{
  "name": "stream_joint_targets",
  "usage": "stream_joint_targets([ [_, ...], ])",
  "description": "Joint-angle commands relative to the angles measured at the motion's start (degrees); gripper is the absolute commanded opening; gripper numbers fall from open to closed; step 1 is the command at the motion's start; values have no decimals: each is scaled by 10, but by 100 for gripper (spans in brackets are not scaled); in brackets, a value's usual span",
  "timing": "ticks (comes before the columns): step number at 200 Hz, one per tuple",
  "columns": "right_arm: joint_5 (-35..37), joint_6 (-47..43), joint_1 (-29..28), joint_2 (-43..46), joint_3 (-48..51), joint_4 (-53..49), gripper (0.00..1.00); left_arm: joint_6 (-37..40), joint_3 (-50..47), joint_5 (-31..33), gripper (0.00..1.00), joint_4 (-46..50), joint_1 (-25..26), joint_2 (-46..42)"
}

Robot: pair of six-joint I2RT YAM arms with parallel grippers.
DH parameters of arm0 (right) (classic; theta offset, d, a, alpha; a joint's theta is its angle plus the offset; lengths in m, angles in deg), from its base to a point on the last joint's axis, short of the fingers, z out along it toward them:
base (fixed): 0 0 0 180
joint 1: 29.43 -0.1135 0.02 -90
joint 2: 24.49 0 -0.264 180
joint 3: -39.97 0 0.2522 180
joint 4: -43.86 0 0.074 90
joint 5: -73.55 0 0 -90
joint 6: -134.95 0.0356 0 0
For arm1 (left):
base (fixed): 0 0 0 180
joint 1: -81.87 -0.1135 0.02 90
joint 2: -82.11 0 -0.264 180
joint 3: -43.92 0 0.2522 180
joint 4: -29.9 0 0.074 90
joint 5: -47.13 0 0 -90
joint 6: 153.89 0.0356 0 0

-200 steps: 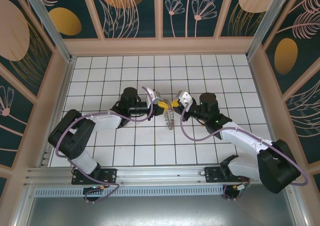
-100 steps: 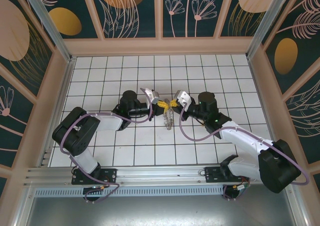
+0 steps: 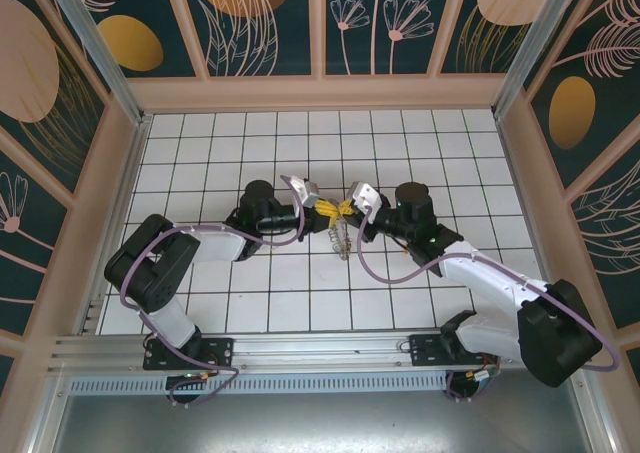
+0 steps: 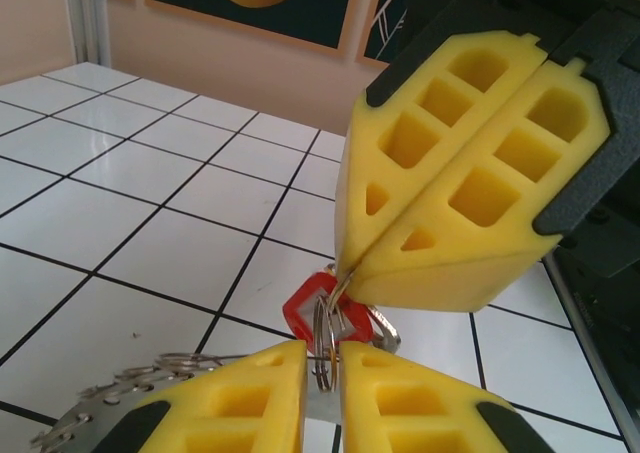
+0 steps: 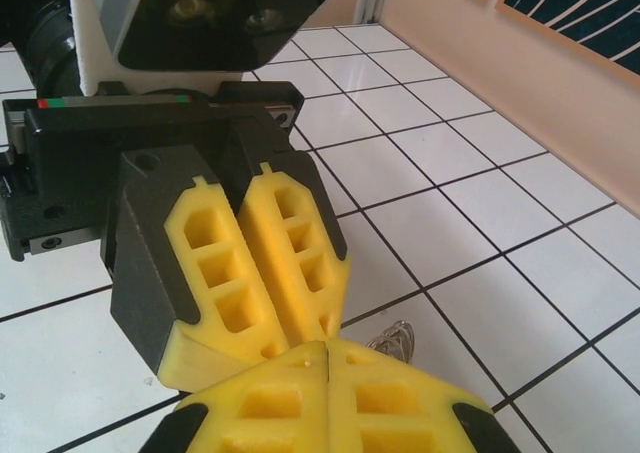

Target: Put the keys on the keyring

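red-headed keys (image 4: 305, 313) hang pinched by the closed right gripper (image 4: 345, 271). left gripper (image 4: 322, 355) stands slightly parted round their small ring (image 4: 324, 335), hold uncertain. threading appears underway; next, align a keyring (image 4: 95, 421) loop.

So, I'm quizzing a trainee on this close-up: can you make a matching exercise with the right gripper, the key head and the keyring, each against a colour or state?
1. right gripper
2. key head
3. keyring

A. grey, rim fringed with small metal loops
B. shut on the small wire ring
C. red plastic

Pairs: 1-B, 2-C, 3-A
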Motion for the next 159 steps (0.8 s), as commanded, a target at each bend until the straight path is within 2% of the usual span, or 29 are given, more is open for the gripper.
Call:
stream_joint_targets([
  [1,-15,-14,-6,-2,-24,8,0,16,19,-17,18,13,2,4],
  [47,-22,-18,-6,-1,-27,4,0,46,29,-17,19,60,2,4],
  [73,-26,-20,-6,-2,-27,2,0,54,35,-14,11,73,2,4],
  [95,-26,-17,-6,1,-27,-1,0,56,35,-12,0,74,3,2],
  [107,-18,-12,-6,2,-26,-2,0,57,32,-10,0,73,2,1],
  [159,48,60,16,4,11,2,0,29,-5,8,0,-6,2,-6],
])
